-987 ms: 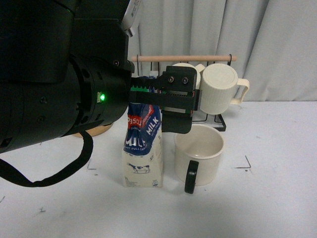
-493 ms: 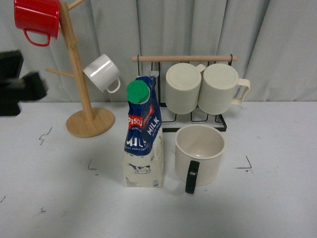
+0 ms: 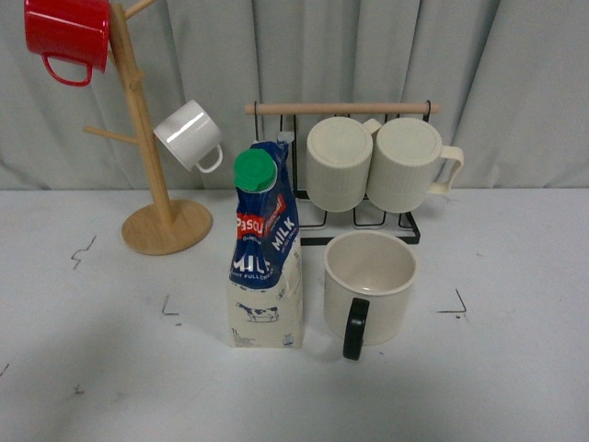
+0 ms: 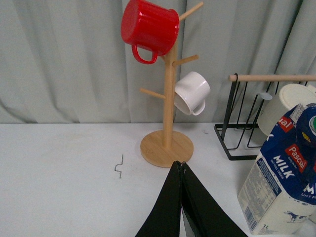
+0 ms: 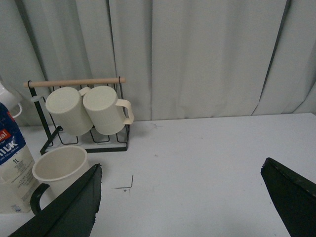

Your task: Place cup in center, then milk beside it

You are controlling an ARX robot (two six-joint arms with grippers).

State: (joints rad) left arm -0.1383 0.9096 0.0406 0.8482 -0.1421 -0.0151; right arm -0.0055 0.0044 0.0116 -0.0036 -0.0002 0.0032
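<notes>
Standing beside cup (image 3: 370, 284), milk (image 3: 266, 258), apart from both claws

Milk (image 3: 265, 253) and cup (image 3: 369, 284) standing just beside each other mid-surface, rack (image 3: 368, 175) close behind them, mug tree (image 3: 147, 147) behind-left, open surface (image 3: 515, 368) in front and either side.

The scene is viewed head-on and slightly downward in the front view, with the milk (image 3: 265, 262) and the cup (image 3: 369, 287) seen close on the tabletop (image 3: 515, 368) before a curtain. The left wrist view is taken low from the left, past its closed hand (image 4: 181, 170), towards the mug tree (image 4: 168, 98). The right wrist view is taken from the right, between its spread fingers (image 5: 74, 207); the milk and the mug rack (image 5: 74, 113) are shared by all three.
</notes>
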